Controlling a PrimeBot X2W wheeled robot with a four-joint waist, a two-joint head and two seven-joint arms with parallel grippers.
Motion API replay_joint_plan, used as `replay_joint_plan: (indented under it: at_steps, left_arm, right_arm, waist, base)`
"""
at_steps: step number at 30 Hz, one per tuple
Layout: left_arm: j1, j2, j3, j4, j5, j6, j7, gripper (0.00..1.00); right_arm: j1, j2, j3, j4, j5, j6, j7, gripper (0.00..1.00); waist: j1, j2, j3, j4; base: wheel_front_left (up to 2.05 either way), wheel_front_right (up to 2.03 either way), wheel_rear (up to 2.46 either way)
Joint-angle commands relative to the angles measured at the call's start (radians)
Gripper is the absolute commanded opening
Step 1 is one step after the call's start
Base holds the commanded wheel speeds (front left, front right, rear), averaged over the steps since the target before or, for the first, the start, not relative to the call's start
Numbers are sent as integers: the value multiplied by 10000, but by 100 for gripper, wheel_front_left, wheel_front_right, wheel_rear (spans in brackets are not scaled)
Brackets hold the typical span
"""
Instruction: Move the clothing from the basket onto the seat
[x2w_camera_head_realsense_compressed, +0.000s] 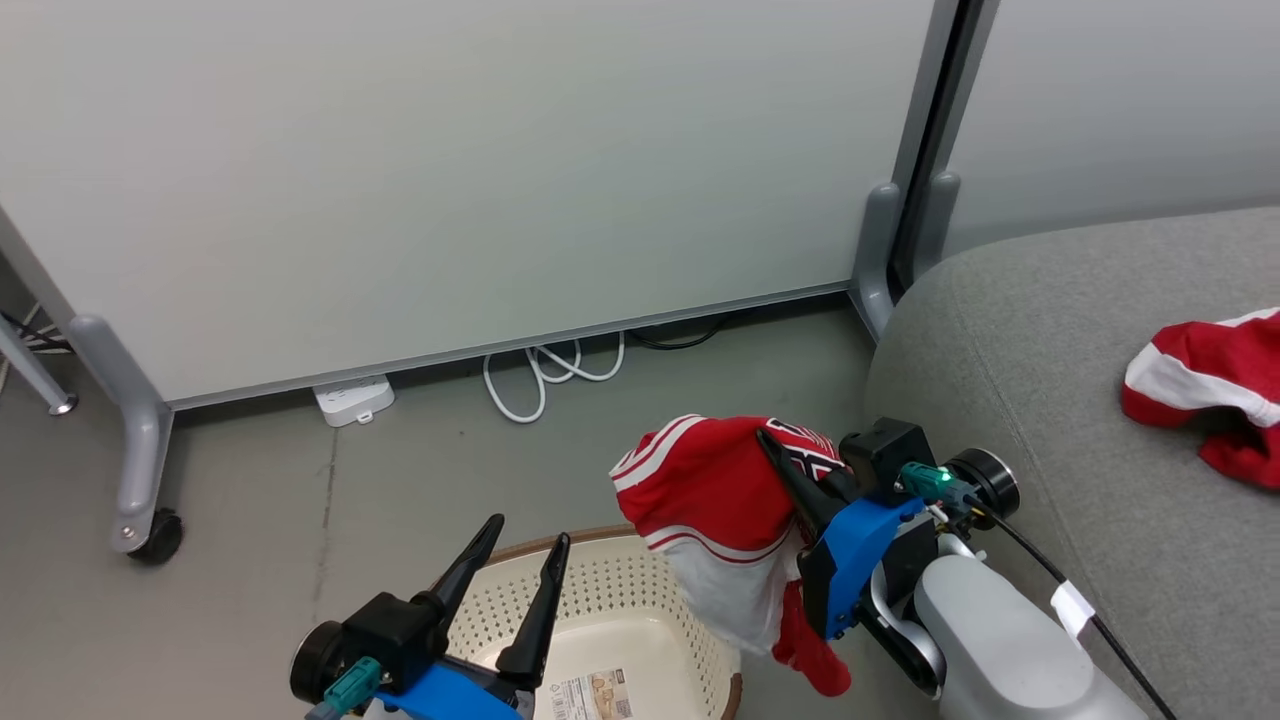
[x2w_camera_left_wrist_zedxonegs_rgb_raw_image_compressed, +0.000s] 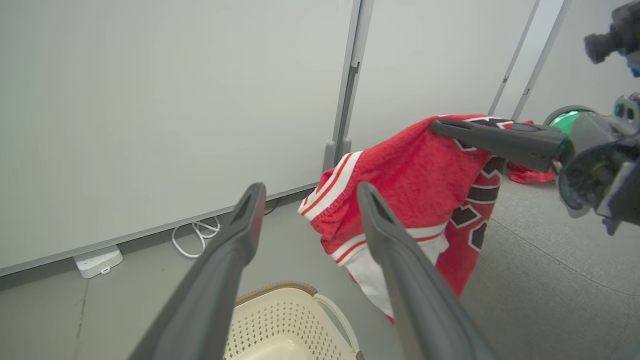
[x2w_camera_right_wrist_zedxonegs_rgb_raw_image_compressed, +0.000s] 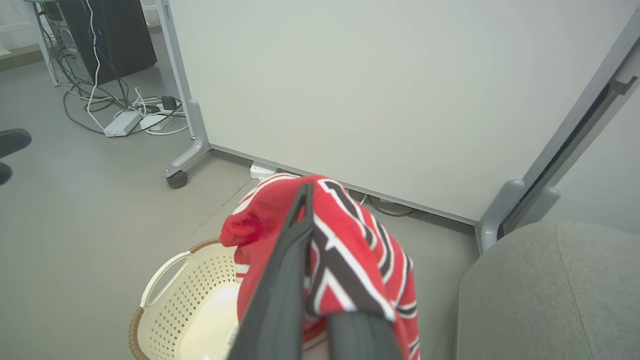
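My right gripper (x2w_camera_head_realsense_compressed: 778, 452) is clamped on the crumpled red lettered garment (x2w_camera_head_realsense_compressed: 700, 485), which hangs over the perforated cream basket (x2w_camera_head_realsense_compressed: 640, 590). A striped garment (x2w_camera_head_realsense_compressed: 1205, 385) lies on the rounded grey sofa (x2w_camera_head_realsense_compressed: 1040, 340). My left gripper (x2w_camera_head_realsense_compressed: 528, 532) gapes empty.

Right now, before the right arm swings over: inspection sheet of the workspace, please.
surface: grey floor; large grey fabric sofa at right.
job's things: cream perforated plastic basket, no clothing seen inside; red lettered garment hanging between basket and sofa; second red-and-white garment lying on the sofa.
clutter: nothing seen.
grippers: left gripper open, holding nothing, near the basket; right gripper shut on the lettered garment.
cables: white cable coiled beside a white power strip; black cable along the right forearm.
surroundings: pale partition panel on castors.
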Motion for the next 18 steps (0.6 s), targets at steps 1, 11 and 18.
replay_joint_plan:
  at_steps: [1,11,18]
  left_arm:
    - [116,-5,95,-4,76,-15,-28,100]
    - [11,-147,193,-111,305,-45,-29,100]
    - [-175,-180,47,-102,265,-51,-28,100]
  right_arm:
    - [60,6,-37,-49,4,-3,-6,0]
    - [-30,-33,-128,-119,-67,-3,10,0]
    - [-36,-19,-113,-128,-84,-3,-7,0]
  waist:
    - [0,0,46,-257]
    - [0,0,221,-1669]
    - [0,0,321,-2790]
  base:
    - [0,0,0]
    - [0,0,0]
    - [0,0,0]
